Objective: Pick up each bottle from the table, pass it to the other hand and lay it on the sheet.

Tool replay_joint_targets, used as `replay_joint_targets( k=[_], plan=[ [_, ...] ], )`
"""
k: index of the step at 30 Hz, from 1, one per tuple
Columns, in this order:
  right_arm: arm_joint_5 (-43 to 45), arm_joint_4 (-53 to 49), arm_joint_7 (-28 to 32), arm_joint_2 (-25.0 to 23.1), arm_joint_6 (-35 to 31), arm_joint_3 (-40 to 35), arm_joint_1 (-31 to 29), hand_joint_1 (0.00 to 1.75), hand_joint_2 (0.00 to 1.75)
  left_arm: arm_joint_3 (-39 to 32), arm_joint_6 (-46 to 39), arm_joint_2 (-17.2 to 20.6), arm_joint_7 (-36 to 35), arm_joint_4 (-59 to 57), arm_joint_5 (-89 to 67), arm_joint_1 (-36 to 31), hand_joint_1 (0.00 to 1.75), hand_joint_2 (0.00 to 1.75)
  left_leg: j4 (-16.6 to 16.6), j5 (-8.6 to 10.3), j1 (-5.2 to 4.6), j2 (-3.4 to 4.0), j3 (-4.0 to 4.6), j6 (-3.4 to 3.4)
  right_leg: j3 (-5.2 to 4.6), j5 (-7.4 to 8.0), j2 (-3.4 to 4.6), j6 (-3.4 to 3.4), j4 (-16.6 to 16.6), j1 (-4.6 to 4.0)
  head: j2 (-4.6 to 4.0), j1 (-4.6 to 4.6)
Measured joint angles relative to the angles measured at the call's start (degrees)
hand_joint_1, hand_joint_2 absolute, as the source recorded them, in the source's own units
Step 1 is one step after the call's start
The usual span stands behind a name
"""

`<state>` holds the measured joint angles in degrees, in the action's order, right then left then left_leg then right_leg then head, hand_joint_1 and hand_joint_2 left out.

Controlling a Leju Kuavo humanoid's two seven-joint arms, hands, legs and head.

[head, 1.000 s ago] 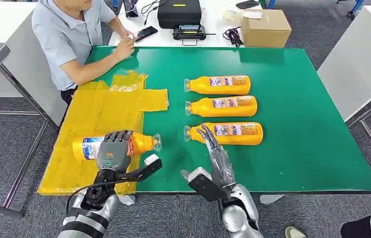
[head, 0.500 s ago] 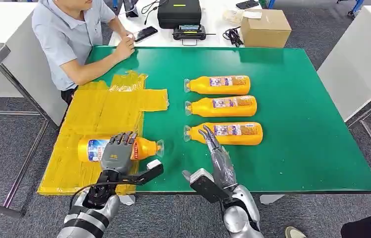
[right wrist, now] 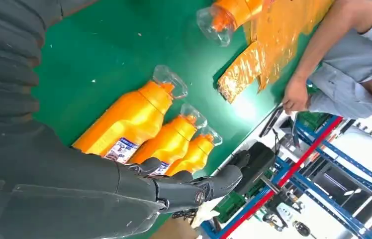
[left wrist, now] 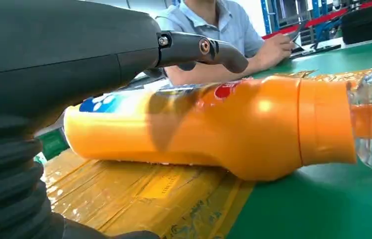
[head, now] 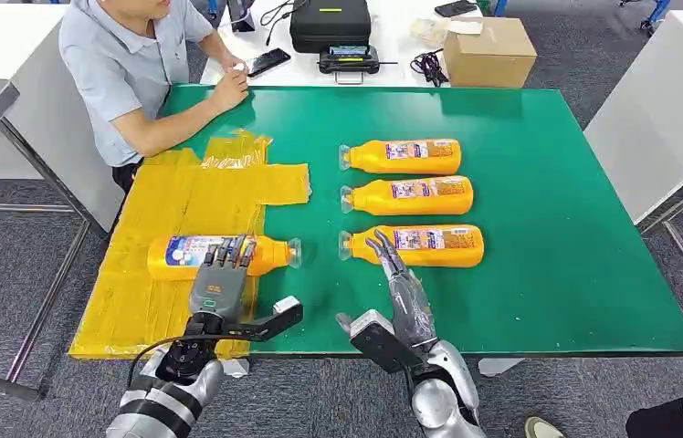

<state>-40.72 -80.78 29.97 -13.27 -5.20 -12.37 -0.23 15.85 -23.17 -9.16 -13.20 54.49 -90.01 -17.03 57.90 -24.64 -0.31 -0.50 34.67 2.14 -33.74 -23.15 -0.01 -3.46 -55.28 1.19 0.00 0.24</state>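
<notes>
A person (head: 128, 68) sits at the green table's (head: 557, 265) far corner, beyond it a cardboard box (head: 488, 50) and black case (head: 330, 23).

My view: a green table on grey carpet.
I see the green table (head: 548, 274) on the grey carpet floor (head: 9, 274), a white desk (head: 402, 64) behind it carrying a cardboard box (head: 488, 52) and a black case (head: 329, 23), and another white table (head: 676, 109) at right.

Bottle (head: 219, 255) lying on yellow sheet (head: 183, 205), left hand (head: 217, 287) fingertips seemingly touching it, right hand (head: 399, 287) open
</notes>
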Motion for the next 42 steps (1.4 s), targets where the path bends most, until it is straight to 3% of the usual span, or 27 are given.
replay_joint_targets(
  k=[11, 16, 20, 25, 29, 32, 35, 38, 39, 42],
  plan=[
    [-0.3, 0.39, 0.07, 0.0, -0.63, 0.55, -0.2, 0.0, 1.75, 1.79, -2.05, 0.2, -1.2, -0.19, 0.0, -0.86, 0.0, 1.75, 0.0, 0.0, 0.0, -0.01, 0.02, 0.0, 0.0, 0.0, 0.0, 0.0, 0.0, 0.0, 0.0, 0.0],
    [-7.19, -1.61, -0.61, 0.0, -7.55, 0.68, 0.84, 0.0, 1.75, 6.79, -4.46, 0.72, -1.82, 9.71, 0.0, 1.81, 0.0, 1.75, 0.0, -0.01, -0.01, -0.04, 0.06, 0.0, -0.02, -0.01, -0.02, 0.0, 0.0, 0.01, 0.0, 0.02],
    [-25.3, -6.89, -7.5, 1.12, -16.22, 1.2, 2.81, 0.0, 1.75, 7.45, -6.93, -1.71, 10.0, 21.91, 1.57, 7.56, 0.0, 1.75, 0.0, -0.04, -0.03, -0.05, 0.14, 0.01, -0.09, -0.03, -0.02, -0.01, 0.02, 0.02, 0.0, 0.04],
    [-28.67, -10.1, -9.06, 2.38, -17.7, 2.25, 3.97, 0.0, 1.75, 6.86, -7.1, -3.82, 14.37, 29.31, 3.77, 11.14, 0.0, 1.75, 0.0, -0.09, -0.04, 0.0, 0.14, -0.03, -0.13, -0.02, -0.01, -0.01, 0.04, 0.02, 0.0, 0.02],
    [-34.58, -11.25, -12.57, 4.02, -19.89, 4.28, 4.46, 0.0, 1.75, 6.67, -6.46, -5.23, 24.77, 33.89, 21.15, 14.22, 0.0, 1.75, 0.0, -0.06, -0.01, 0.0, 0.09, -0.04, -0.1, -0.02, -0.01, 0.0, 0.03, 0.0, 0.0, 0.0],
    [-26.1, -12.02, -9.81, 4.92, -16.56, 7.9, 4.78, 0.0, 1.75, 6.6, -3.14, -6.1, 29.47, 36.85, 31.07, 16.56, 0.0, 1.75, 0.0, -0.06, -0.02, 0.01, 0.1, -0.04, -0.09, -0.02, 0.0, -0.01, 0.03, 0.01, 0.0, 0.02],
    [-8.35, -12.37, -3.77, 4.61, -6.58, 12.31, 4.79, 0.0, 1.75, 6.56, -1.09, -6.88, 32.05, 38.12, 37.62, 18.33, 0.0, 1.75, 0.0, -0.07, -0.03, -0.01, 0.11, -0.03, -0.09, -0.02, -0.01, -0.01, 0.03, 0.02, 0.0, 0.0],
    [2.03, -12.37, -1.36, 3.52, 0.77, 16.47, 4.71, 0.0, 1.75, 6.27, -0.77, -7.08, 33.26, 38.73, 39.25, 19.12, 0.0, 1.75, 0.0, -0.07, -0.03, -0.02, 0.12, -0.03, -0.09, -0.02, -0.01, -0.01, 0.03, 0.01, 0.0, 0.0],
    [5.61, -12.37, -1.36, 2.97, 3.33, 17.73, 4.56, 0.0, 0.0, 6.01, -0.7, -7.24, 33.57, 38.84, 39.8, 19.26, 0.0, 1.75, 0.0, -0.07, -0.02, -0.01, 0.12, -0.03, -0.09, -0.02, -0.01, -0.01, 0.03, 0.01, 0.0, 0.0],
    [11.53, -12.28, -3.13, 1.16, 8.03, 21.36, 3.98, 0.0, 0.0, 5.33, 0.77, -7.61, 33.99, 38.97, 42.17, 19.65, 0.0, 1.75, 0.0, -0.06, -0.01, -0.01, 0.1, -0.04, -0.09, -0.02, -0.01, 0.0, 0.03, -0.01, 0.0, -0.02]
  ],
)
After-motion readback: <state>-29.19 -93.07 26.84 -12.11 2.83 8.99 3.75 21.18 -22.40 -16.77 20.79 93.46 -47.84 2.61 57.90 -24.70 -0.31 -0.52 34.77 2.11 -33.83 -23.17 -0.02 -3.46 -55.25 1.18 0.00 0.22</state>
